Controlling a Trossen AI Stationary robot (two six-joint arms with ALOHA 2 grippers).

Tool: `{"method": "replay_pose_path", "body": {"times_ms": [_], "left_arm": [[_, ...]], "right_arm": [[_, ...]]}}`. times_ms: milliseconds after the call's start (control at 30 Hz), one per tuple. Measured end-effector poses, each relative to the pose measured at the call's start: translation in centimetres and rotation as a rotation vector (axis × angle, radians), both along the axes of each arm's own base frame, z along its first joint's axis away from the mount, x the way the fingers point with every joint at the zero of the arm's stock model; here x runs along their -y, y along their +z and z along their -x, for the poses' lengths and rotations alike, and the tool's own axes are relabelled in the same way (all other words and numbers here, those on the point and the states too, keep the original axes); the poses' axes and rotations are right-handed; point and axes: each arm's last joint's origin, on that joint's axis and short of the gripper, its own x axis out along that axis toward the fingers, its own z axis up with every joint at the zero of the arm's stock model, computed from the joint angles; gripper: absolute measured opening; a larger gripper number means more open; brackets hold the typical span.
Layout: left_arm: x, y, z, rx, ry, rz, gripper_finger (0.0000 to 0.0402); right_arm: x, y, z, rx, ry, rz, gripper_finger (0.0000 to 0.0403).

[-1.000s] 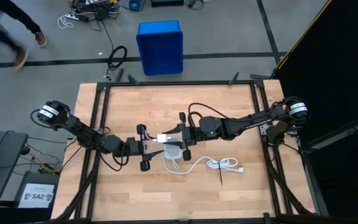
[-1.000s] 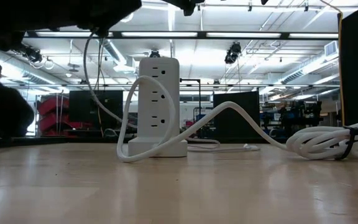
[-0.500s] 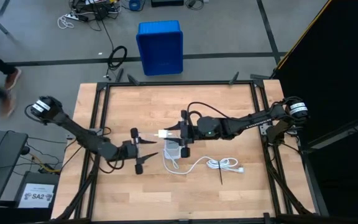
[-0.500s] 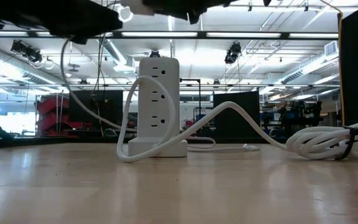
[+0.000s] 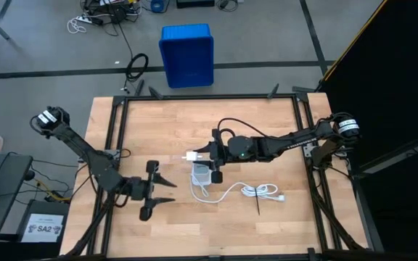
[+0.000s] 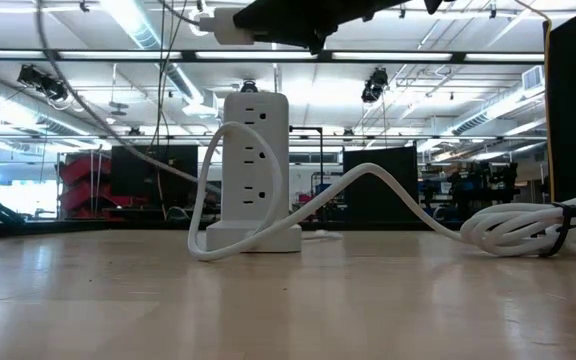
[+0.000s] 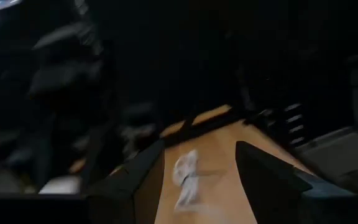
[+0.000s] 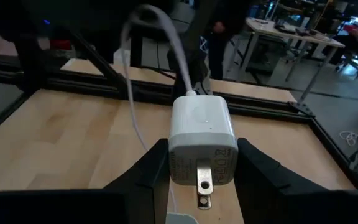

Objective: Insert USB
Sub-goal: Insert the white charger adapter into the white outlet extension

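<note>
**Charger block held over power strip**

Fingers of the right gripper (image 8: pixel 201 177) are clamped on the white charger block (image 8: pixel 201 140), prongs showing, above the upright power strip (image 6: pixel 255 170) at table centre. USB cable (image 8: pixel 143 74) is plugged into the block's far end. Left gripper (image 5: pixel 160 191), well left of the strip, stands spread and empty.

upright white power strip (image 6: pixel 255 165) on table (image 6: pixel 288 300) — bundled cord (image 6: pixel 528 230) beside

Power strip (image 5: pixel 202 176) upright mid tabletop (image 5: pixel 267 225); bundled cord (image 5: pixel 260 191) to its right. Charger block (image 5: pixel 192 156) above strip, USB (image 8: pixel 129 87) plugged in. Bin (image 5: pixel 186 54) on floor behind tabletop.
</note>
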Motion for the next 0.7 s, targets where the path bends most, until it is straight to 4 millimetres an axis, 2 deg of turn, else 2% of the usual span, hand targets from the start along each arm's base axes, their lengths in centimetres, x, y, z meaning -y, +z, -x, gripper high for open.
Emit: {"method": "replay_pose_path", "body": {"times_ms": [167,267,467,567,700], "left_arm": [[0.1,0.4,0.0,0.039,0.002,-0.032,0.0182],[0.0,0.7,0.1,0.062,0.070,-0.066,0.0182],[-1.1,2.2,1.7,0.084,0.177,-0.072,0.0182],[-1.6,1.0,2.1,-0.047,0.171,-0.062,0.0182],[-2.2,-1.7,2.1,-0.242,0.201,0.015,0.0182]], "right_arm": [[0.1,0.8,-0.2,0.084,-0.003,-0.028,0.0107],[0.2,1.3,-0.2,0.137,-0.002,-0.034,0.0107],[1.1,1.5,-0.4,0.150,-0.018,-0.054,0.0107],[1.7,1.5,-0.4,0.150,-0.034,-0.054,0.0107],[2.2,1.5,-0.5,0.151,-0.048,-0.053,0.0107]]}}
